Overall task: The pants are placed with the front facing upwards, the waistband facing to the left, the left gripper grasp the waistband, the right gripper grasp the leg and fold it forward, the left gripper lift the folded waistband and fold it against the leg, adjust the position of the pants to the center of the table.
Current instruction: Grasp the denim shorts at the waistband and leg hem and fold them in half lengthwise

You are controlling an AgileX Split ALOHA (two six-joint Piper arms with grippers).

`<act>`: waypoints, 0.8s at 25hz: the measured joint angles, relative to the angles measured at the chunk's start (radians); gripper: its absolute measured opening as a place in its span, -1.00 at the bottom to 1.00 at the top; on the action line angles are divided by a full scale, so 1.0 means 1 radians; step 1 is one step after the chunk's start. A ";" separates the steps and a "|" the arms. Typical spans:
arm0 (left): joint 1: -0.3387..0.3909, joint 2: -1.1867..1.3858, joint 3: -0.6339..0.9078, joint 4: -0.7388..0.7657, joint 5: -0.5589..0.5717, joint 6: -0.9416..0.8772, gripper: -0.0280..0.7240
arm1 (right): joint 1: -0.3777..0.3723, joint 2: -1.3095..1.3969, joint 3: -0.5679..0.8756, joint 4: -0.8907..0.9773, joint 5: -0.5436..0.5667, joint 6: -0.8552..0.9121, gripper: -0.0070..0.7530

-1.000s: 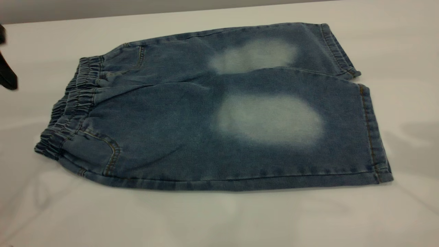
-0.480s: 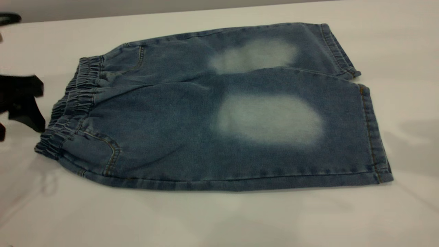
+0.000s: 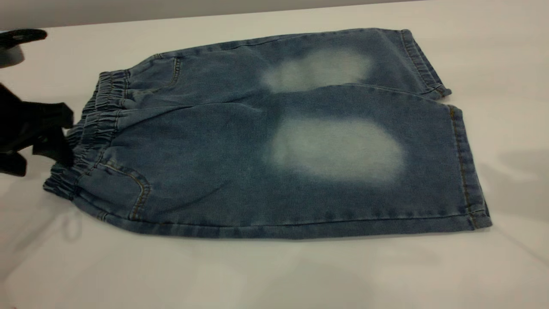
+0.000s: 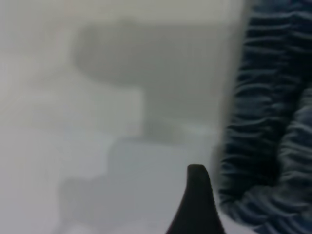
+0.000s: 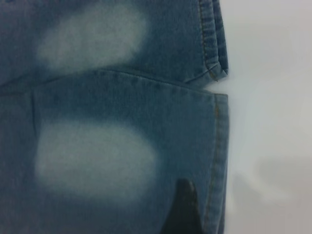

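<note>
Now | short blue denim pants lie flat on white bench, front up | ruched elastic waistband at left | black left pincer touches waistband, spread unclear | right pincer hovers over leg hem, state unclear

Blue denim pants flat on white table, front up; ruched waistband leftward

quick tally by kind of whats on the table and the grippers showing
pants: 1
pale faded patches on them: 2
grippers: 2, left gripper at the waistband, right gripper over a leg hem
total: 5
</note>
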 joint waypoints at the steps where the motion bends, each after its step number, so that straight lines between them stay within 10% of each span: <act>1: -0.011 0.000 0.000 0.000 -0.006 -0.004 0.43 | 0.000 0.000 0.000 0.000 0.000 0.000 0.42; 20: -0.032 0.130 -0.002 -0.003 -0.034 -0.011 0.42 | 0.000 0.000 0.000 0.000 0.005 -0.015 0.42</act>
